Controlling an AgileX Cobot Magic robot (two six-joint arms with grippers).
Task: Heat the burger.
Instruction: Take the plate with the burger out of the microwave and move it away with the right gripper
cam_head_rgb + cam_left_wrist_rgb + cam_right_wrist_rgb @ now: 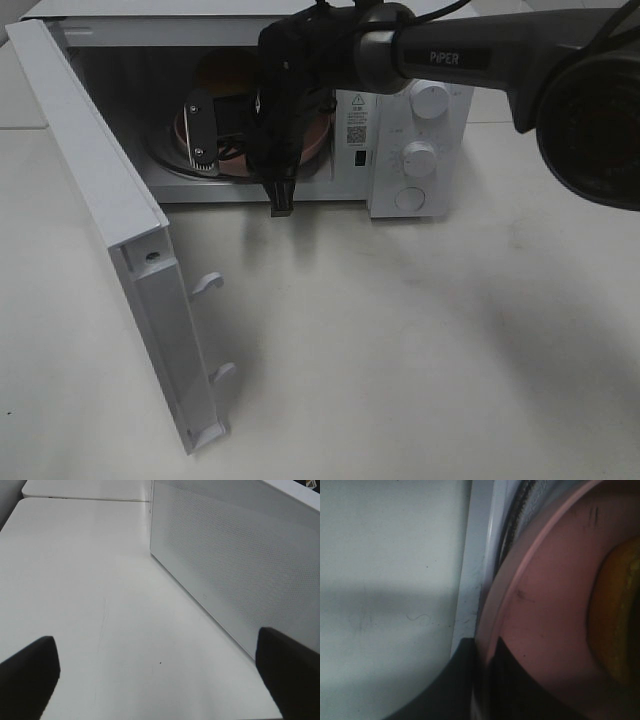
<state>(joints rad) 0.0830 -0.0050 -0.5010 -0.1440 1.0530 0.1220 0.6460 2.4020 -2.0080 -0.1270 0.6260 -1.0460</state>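
Burger whereabouts: burger (620,615) sits on the pink plate (545,605), already inside the open microwave (440,190). Only a yellow-brown edge of it shows in the right wrist view.
Table: table (400,350) up front has nothing on it between camera and oven, so there's room to back out.
Door: door (100,180) is swung wide on the left side, latch hooks facing the room.
Left claw: left gripper (160,680) is parked beside the microwave's outer wall with its fingers spread wide and nothing between them. It's idle for now.
Right claw: right gripper (487,680) has reached through the opening and is pinched narrow on the plate's near rim, one finger over it and one under.
Plate position: looks like it rests over the glass tray (165,165), its near rim just beside the front sill. Can't tell if it's centred.
Step, probably: seating the plate before letting go.
How to do it well: keep the plate level so the burger doesn't slide, nudge it further in so the rim clears the sill, open the fingers fully, then pull straight back and low.
Watch out: dragging the rim on the way out would pull the plate with it.
Further back: dials (429,100) look untouched. Door and timer are not yet done.
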